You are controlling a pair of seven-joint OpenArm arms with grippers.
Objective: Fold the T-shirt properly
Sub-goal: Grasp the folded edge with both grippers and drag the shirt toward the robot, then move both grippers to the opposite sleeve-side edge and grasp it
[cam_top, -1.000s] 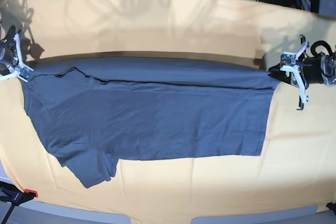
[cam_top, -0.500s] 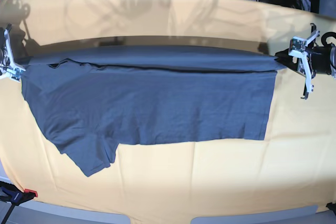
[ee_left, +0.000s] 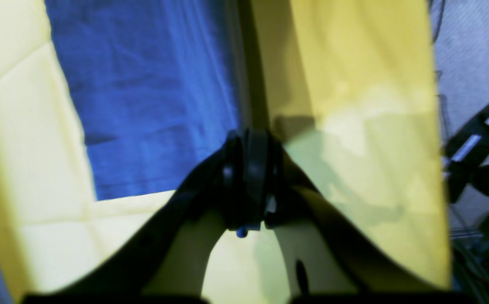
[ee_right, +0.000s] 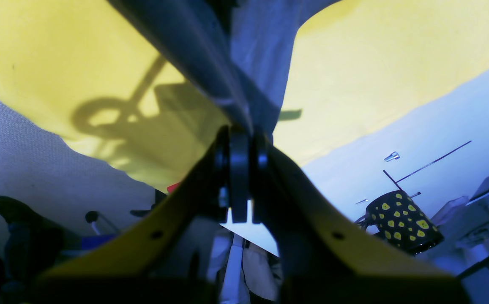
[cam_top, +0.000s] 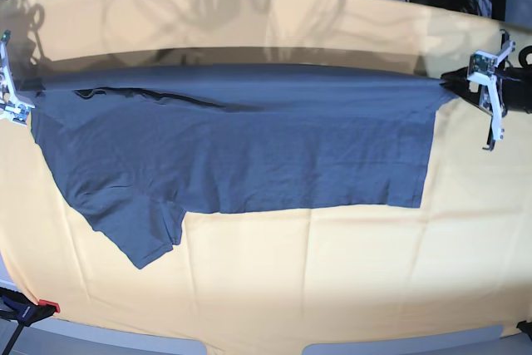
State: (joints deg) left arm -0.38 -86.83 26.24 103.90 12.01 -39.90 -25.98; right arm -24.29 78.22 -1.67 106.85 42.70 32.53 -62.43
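Base view: the T-shirt was seen spread across the orange-yellow cloth on the worktop, its far edge stretched taut and raised between the two claws. The left claw was closed on the far hem corner at that view's right; the right claw was pinched shut on the far shoulder end at the left edge of frame. Both wrist views confirmed fabric clamped between shut jaws.

Compared with the pictures a second earlier, the folded-over far band was carried back away from the near edge: the doubled strip was still folded over, and both claws were moved farther back and outward. One sleeve was left lying flat near the front.

Judged from this, the lengthwise fold was being undone or re-laid rather than completed; the shirt was still folded over in layers, and folding was at an early stage.
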